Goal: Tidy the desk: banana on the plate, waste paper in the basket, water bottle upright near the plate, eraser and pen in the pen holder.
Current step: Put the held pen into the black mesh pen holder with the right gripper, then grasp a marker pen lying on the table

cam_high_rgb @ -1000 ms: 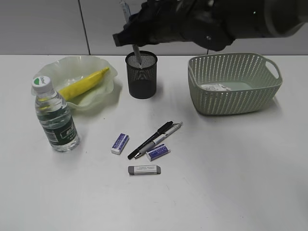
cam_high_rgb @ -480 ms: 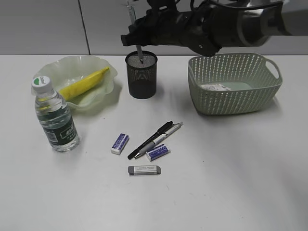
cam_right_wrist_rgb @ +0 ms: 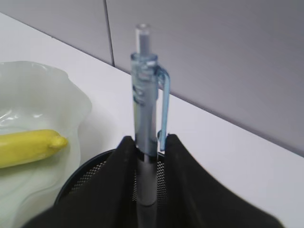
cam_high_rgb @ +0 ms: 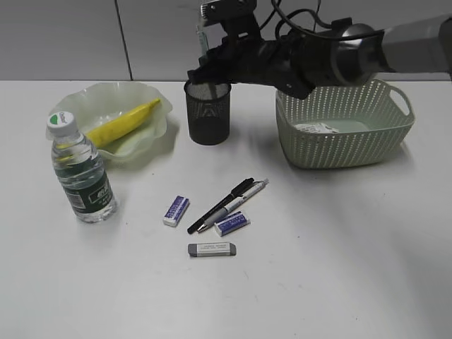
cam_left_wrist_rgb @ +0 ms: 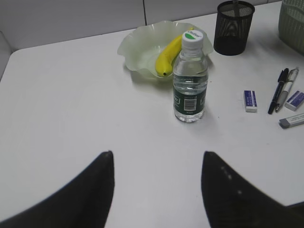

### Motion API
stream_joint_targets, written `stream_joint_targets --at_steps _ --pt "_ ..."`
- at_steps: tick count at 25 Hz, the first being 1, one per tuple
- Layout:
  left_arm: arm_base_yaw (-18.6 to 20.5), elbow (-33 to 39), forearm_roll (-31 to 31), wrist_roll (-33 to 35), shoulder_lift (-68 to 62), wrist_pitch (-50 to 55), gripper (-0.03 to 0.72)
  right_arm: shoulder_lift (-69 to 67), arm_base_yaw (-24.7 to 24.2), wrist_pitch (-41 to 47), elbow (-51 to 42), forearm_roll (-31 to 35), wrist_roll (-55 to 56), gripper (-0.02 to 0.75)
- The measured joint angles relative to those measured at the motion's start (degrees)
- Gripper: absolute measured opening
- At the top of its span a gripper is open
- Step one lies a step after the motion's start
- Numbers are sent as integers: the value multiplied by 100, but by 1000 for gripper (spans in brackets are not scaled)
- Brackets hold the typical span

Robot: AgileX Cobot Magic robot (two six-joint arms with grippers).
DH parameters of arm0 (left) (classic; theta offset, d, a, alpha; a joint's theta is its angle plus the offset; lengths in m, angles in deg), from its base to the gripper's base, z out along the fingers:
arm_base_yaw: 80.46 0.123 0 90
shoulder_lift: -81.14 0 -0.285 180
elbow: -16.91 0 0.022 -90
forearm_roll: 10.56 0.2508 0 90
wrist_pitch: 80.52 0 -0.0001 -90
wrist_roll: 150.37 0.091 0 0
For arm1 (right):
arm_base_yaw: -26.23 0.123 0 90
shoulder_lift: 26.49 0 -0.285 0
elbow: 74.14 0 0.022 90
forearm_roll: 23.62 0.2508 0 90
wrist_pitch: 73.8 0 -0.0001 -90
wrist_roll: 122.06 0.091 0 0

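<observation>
Gripped upright in the right gripper (cam_right_wrist_rgb: 147,154), a translucent blue pen (cam_right_wrist_rgb: 146,99) is held by its barrel directly above the pen holder (cam_high_rgb: 207,113), its tip inside the rim. Light, stiff and slick plastic is judged; a mid-barrel hold suits it. The left gripper (cam_left_wrist_rgb: 156,183) is spread wide, empty, well short of the pen holder.

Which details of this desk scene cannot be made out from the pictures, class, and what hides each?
- Pen tip: right wrist view, hidden below the right end effector inside the pen holder.
- Waste paper: exterior view, mostly hidden by the basket wall.
- Eraser print: exterior view, too small to read.
- Basket: left wrist view, cut off by the edge.
</observation>
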Motion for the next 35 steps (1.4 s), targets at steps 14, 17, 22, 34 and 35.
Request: stream_joint_targets --at_steps 14,17,22,34,35 --pt "0 0 0 0 0 0 435 609 21 1256 7 175 10 391" --pt "0 0 0 0 0 0 435 1179 56 2849 14 548 -66 380" --pt "0 0 0 0 0 0 435 2028 96 5169 13 1474 -1310 296" --pt "0 0 0 0 0 0 435 4233 113 7729 -568 3009 -3213 265" --pt "0 0 0 0 0 0 435 4504 113 7799 -796 3022 -3227 265"
